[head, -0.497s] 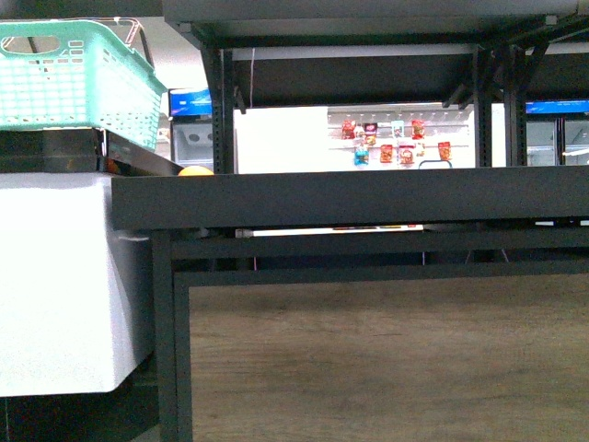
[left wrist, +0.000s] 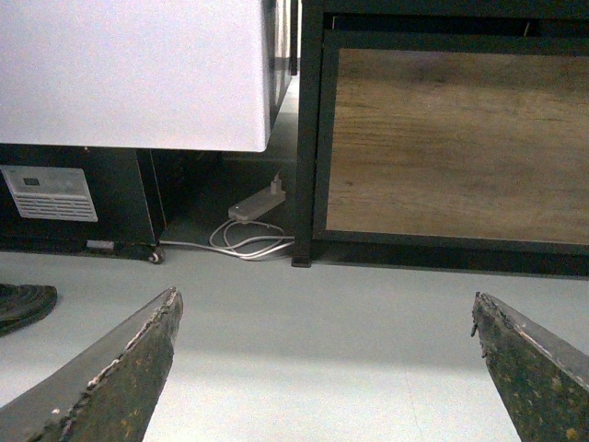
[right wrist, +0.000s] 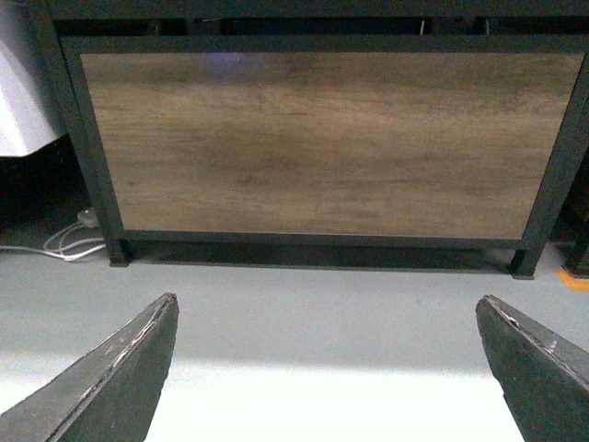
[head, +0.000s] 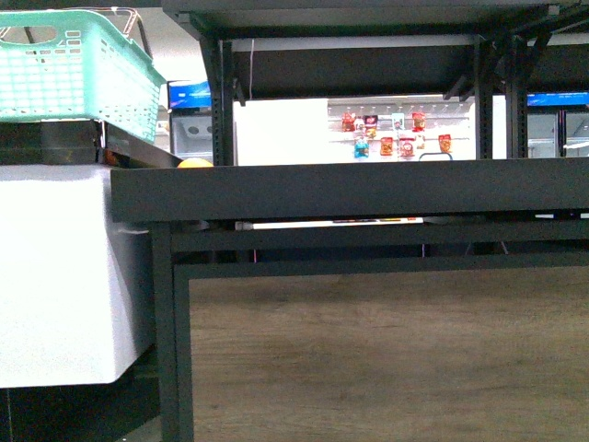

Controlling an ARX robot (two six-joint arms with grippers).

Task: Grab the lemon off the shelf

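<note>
Everything in the front view has slid slightly upward since half a second ago: the shelf (head: 350,191) rim and the green basket (head: 74,74) beside its left end both sit higher in the picture, and no arm appears there.

Each wrist view shows its own end effector low down in front of the shelf's base. The left end effector (left wrist: 324,296) has its two fingers spread wide with only grey floor (left wrist: 304,239) between them; it holds nothing and touches nothing. It faces the shelf's left leg, with a white cable (left wrist: 248,235) lying at the foot of that leg. The right end effector (right wrist: 327,298) is spread just as wide and is empty too, facing the wood panel (right wrist: 322,138) below the shelf deck.

On the shelf, a yellow-orange fruit (head: 194,163) peeks over the rim near the left upright, well above both end effectors. Whether it is the lemon cannot be told from this sliver.
</note>
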